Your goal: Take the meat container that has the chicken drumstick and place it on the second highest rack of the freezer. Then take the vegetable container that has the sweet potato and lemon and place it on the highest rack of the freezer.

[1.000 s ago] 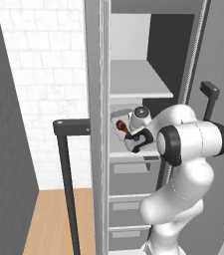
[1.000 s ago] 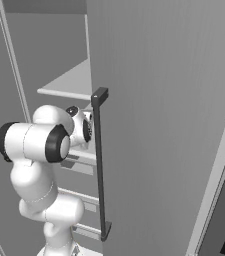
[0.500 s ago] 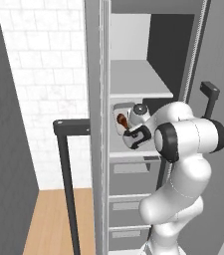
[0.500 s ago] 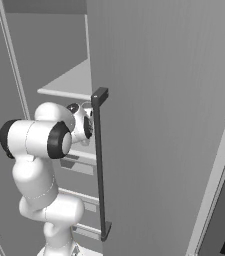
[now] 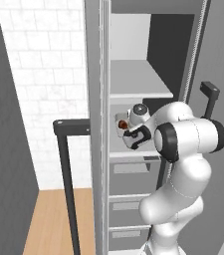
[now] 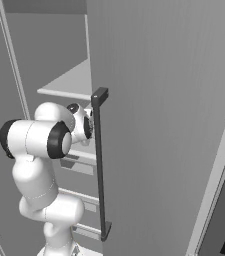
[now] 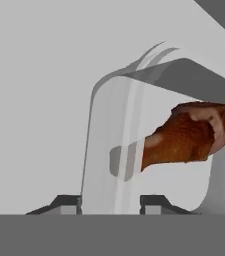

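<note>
Two fingers point(image 7: 110, 202) apart astride meat container point(image 7: 106, 150) rim | chicken drumstick point(image 7: 186, 132) inside

A rendered home kitchen: a tall grey freezer point(image 5: 133, 89) with shelves fills the centre, white tiled wall point(image 5: 39, 74) upper left, wood floor point(image 5: 54, 219) lower left.

Reddish-brown chicken drumstick point(image 7: 186, 137) in a translucent pale-grey meat container point(image 7: 109, 150), grey freezer point(image 5: 133, 30) with light-grey racks, long black door handle point(image 6: 100, 165), white brick-patterned wall point(image 5: 44, 74) at left
</note>
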Controlling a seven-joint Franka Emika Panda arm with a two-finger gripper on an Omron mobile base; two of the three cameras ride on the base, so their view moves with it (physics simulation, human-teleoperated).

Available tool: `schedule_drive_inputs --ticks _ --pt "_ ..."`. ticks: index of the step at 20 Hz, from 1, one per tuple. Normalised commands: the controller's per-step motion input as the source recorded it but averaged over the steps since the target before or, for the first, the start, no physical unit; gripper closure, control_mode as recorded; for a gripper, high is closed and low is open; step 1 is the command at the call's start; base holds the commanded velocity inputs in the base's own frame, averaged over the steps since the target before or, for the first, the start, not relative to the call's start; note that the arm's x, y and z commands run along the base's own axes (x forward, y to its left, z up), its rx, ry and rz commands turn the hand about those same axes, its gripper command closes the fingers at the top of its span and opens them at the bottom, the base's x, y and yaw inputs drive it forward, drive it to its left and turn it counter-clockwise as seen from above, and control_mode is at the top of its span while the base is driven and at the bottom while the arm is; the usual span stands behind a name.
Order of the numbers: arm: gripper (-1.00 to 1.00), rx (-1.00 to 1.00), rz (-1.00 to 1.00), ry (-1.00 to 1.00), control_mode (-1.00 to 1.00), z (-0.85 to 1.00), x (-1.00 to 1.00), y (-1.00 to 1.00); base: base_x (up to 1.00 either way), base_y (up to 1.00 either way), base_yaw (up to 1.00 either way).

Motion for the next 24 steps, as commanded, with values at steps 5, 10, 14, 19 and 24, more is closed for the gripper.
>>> schedule_drive_inputs --ticks 5,10,14,19,24 --pt "-1.0 0.0 0.0 0.0 -1.0 0.0 0.0 0.0 0.0 0.0 0.0" --pt "-1.0 0.0 0.0 -0.06 -1.0 0.01 -0.28 0.0 0.0 0.0 0.0" --pt "-1.0 0.0 0.0 -0.2 -1.0 0.16 -0.73 0.0 0.0 0.0 0.0" --pt "-1.0 0.0 -0.07 -0.07 -1.0 0.63 -0.48 0.01 0.0 0.0 0.0" --pt "-1.0 0.0 -0.14 0.0 -1.0 0.9 -0.3 0.0 0.0 0.0 0.0"
